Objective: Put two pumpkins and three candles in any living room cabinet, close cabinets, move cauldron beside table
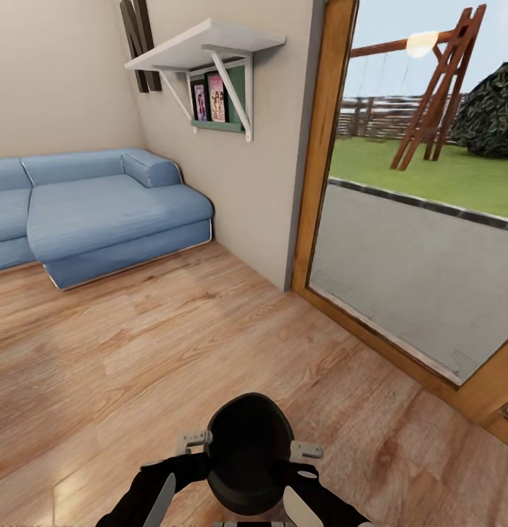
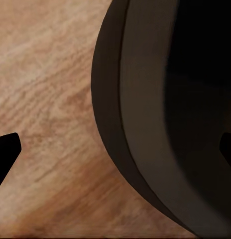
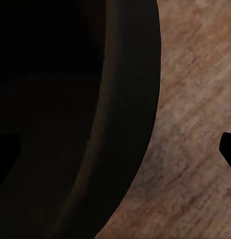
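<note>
Cauldron: black, round, mouth upward, carried low in front of the trunk between both arms, above the wood floor. In the left wrist view the left gripper straddles the cauldron's wall, one finger outside over the floor, the other inside; jaws spread around the rim, firm contact cannot be confirmed. The right gripper stands likewise around the opposite rim. The vessel lies centred, equally near both arms. Ahead: blue sofa, wall shelf, glass door. No table in sight; judged in transit, table yet to be located.
</note>
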Robot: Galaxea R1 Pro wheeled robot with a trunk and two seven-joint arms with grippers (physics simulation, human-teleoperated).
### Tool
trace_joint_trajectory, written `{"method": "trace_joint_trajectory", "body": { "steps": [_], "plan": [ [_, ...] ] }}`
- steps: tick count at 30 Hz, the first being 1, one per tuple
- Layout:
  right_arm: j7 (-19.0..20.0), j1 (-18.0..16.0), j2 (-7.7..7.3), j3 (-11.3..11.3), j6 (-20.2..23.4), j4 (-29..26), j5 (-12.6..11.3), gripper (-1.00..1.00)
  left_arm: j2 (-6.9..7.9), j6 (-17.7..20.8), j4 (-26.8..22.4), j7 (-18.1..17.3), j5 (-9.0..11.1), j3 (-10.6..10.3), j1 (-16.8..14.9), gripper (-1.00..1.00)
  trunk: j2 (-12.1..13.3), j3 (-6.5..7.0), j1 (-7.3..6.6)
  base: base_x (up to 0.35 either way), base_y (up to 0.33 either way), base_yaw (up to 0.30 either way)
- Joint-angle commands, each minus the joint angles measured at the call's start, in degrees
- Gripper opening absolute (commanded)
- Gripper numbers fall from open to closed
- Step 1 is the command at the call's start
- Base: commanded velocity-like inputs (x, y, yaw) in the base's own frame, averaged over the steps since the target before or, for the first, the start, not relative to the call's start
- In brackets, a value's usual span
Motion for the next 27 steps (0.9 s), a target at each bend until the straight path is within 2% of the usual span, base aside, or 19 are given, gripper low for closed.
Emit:
{"method": "trace_joint_trajectory", "body": {
  "steps": [1, 6, 21, 24, 27],
  "plan": [
    [-0.5, -0.1, -0.05, 0.4, 0.3, -0.1, -0.2, 1.0, -0.01, 0.3, 0.0, 0.0, 0.2, 0.0, 0.0, 1.0, 0.0, -0.05, -0.01, 0.0, 0.0, 0.0],
    [-0.5, -0.1, -0.05, 0.4, 0.3, -0.1, -0.2, 1.0, -0.01, 0.2, 0.1, 0.0, 0.2, 0.0, 0.0, 1.0, -0.1, -0.71, 0.07, 0.0, 0.0, 0.0],
    [-0.5, -0.1, -0.05, 0.5, 0.2, -0.2, -0.2, 1.0, -0.01, 0.1, 0.5, 0.0, 0.3, -0.1, -0.1, 1.0, -0.1, -0.93, 0.09, 0.0, 0.0, 0.0],
    [-0.5, -0.1, -0.05, 0.5, 0.2, -0.2, -0.2, 1.0, -0.01, -1.9, 1.9, 0.0, 0.3, -0.2, -0.1, 1.0, -0.1, -1.6, 0.17, 0.0, 0.0, 0.0],
    [-0.5, -0.1, -0.05, 0.5, 0.2, -0.2, -0.2, 1.0, -0.04, -3.8, 2.7, 0.0, 0.3, -0.2, -0.1, 1.0, -0.1, -1.6, 0.17, 0.0, 0.0, 0.0]
  ]
}}
